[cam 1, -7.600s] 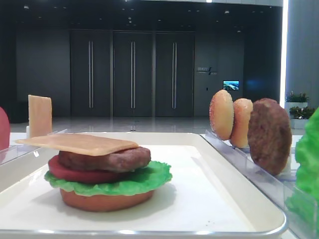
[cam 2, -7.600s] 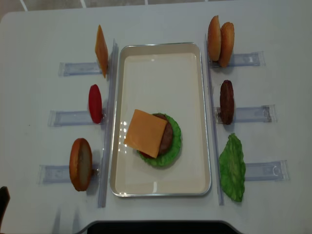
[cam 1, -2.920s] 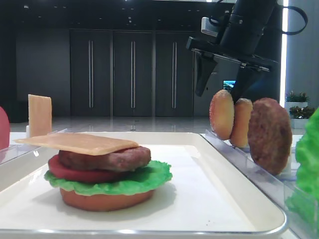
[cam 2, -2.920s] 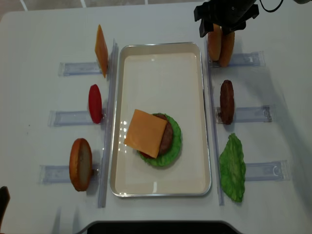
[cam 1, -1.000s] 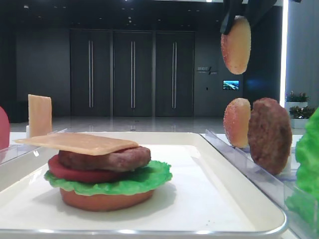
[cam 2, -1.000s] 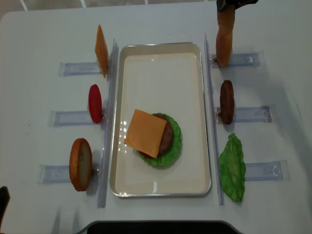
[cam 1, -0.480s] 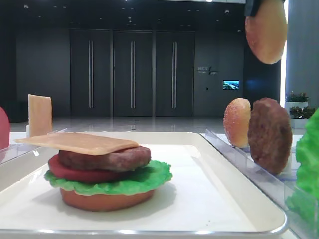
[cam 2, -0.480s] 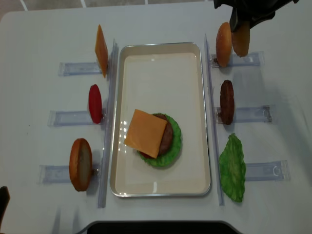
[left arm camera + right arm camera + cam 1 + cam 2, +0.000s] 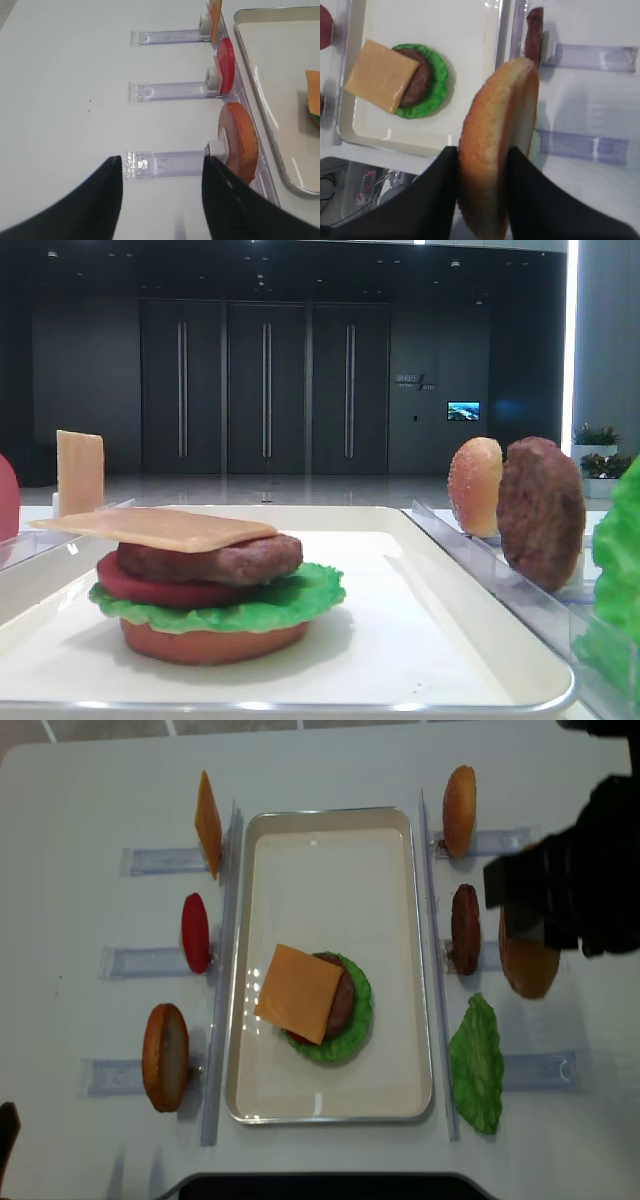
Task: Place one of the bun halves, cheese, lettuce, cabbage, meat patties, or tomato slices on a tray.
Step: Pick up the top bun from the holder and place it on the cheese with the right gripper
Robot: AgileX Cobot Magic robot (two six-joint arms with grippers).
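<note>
- My right gripper (image 9: 482, 192) has its fingers clamped on the bun half (image 9: 497, 145), held on edge above the worktop (image 9: 80, 810), right of the tray (image 9: 330, 850).
- Left gripper (image 9: 162, 197): fingers apart, apparently empty, near the racked bottom bun (image 9: 239, 140).

low view: down at table height, very near the tray (image 9: 480, 640), looking across it to dark doors | top view: straight down on the whole table (image 9: 90, 780) | right wrist: high, looking down, shares tray and stacked burger (image 9: 400, 82) with both | left wrist: low, slanted along clear racks (image 9: 170, 91), shares tray edge
</note>
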